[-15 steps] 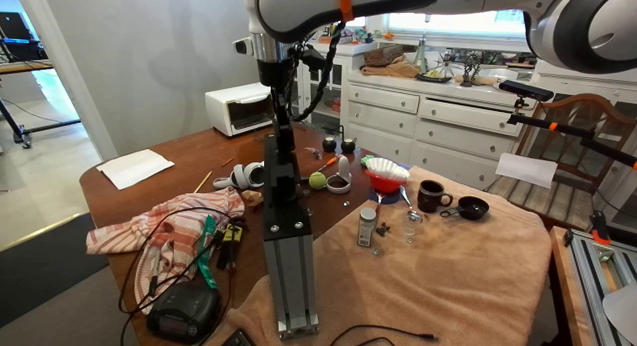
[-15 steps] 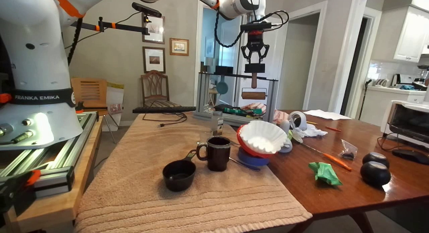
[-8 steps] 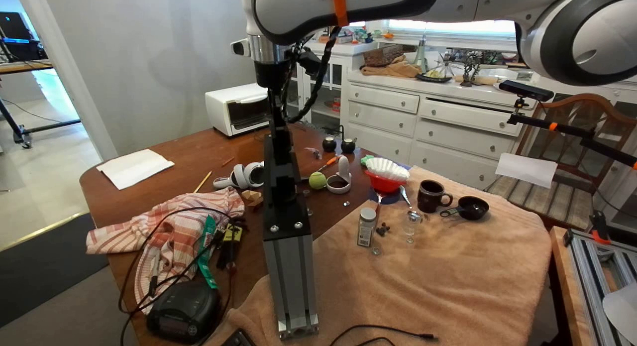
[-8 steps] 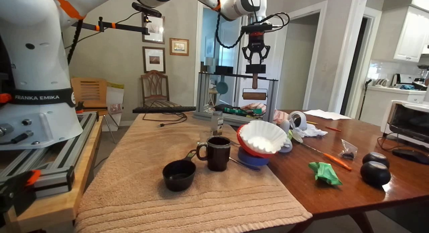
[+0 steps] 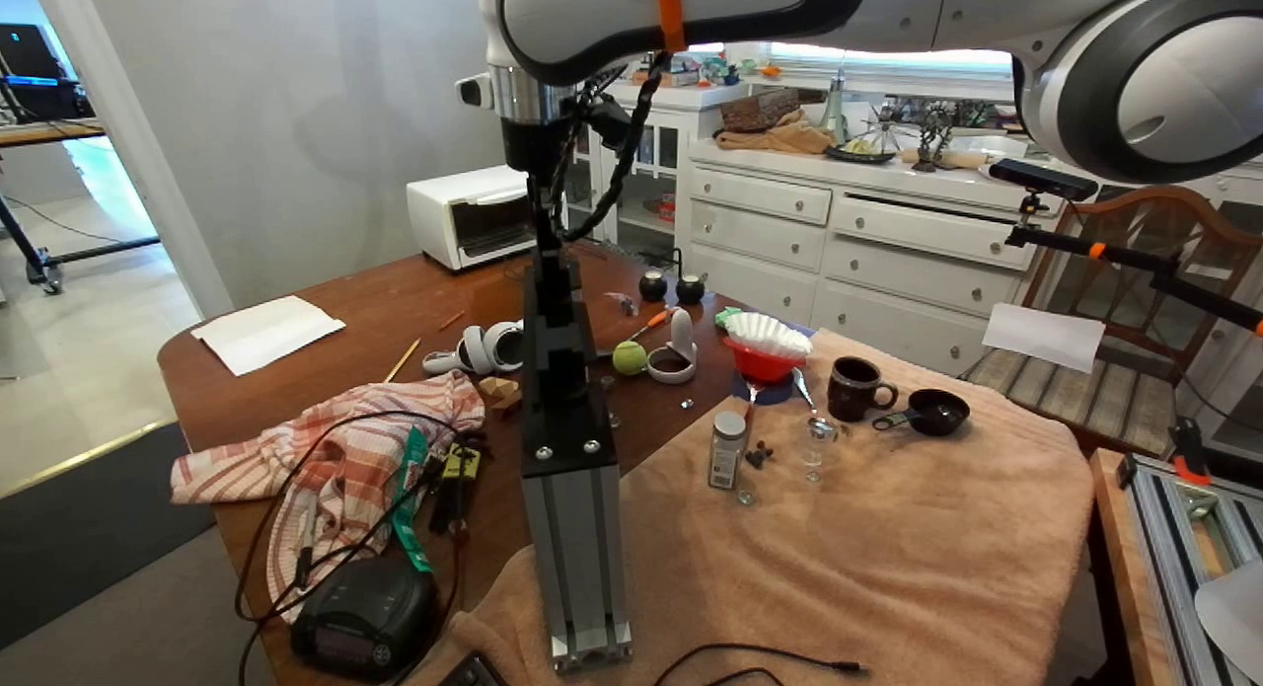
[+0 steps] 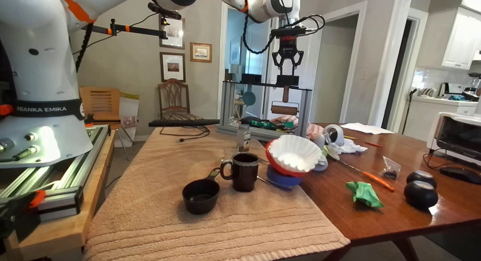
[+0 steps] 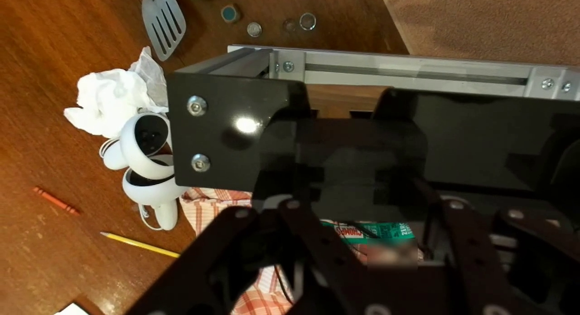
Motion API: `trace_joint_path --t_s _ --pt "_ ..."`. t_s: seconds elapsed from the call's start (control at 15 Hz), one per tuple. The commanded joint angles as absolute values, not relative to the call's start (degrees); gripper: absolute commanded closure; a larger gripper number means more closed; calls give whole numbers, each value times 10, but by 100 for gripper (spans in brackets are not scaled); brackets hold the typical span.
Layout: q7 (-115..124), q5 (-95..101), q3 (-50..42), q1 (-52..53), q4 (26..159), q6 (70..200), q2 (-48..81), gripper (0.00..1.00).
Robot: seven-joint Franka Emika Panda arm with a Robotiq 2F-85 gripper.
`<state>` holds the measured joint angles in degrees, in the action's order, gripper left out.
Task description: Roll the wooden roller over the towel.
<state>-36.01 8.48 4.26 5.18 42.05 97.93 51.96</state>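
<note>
The wooden roller [image 6: 284, 109] hangs by its wooden handle [image 6: 285, 94] below a black block [image 6: 287, 80], with its top above the rack. My gripper [image 6: 288, 71] is part open around that block, letting it go. In the wrist view the gripper [image 7: 346, 170] is dark around the block, and part of the wooden roller [image 7: 346, 97] shows below the rack's black plate. In an exterior view the gripper [image 5: 548, 237] stands over the rack and the roller is hidden. The peach towel [image 5: 858, 558] covers the table's near side. A striped towel [image 5: 365, 449] lies crumpled beyond the rack.
The metal rack [image 5: 577, 558] stands between the towels. A second black block [image 6: 251, 78] with a teal utensil sits on it. A glass jar [image 6: 243, 138], dark mug [image 6: 245, 174], black cup [image 6: 201, 197] and red bowl with paper filter [image 6: 295, 154] stand on the towel.
In an exterior view, my gripper, the black block and the roller have moved slightly right and down. The roller's tilt has changed a little. The arm's elbow has lowered. The table objects are unchanged.
</note>
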Motion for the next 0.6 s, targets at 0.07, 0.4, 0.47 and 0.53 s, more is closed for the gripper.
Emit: trace_joint_path --t_s 0.07,0.4,0.47,0.53 --pt "-341 71 46 54 382 952 532 14" --pt "-344 94 29 55 379 934 498 0" --pt "-347 101 24 53 381 928 486 0" --pt "-358 105 22 51 381 926 477 0"
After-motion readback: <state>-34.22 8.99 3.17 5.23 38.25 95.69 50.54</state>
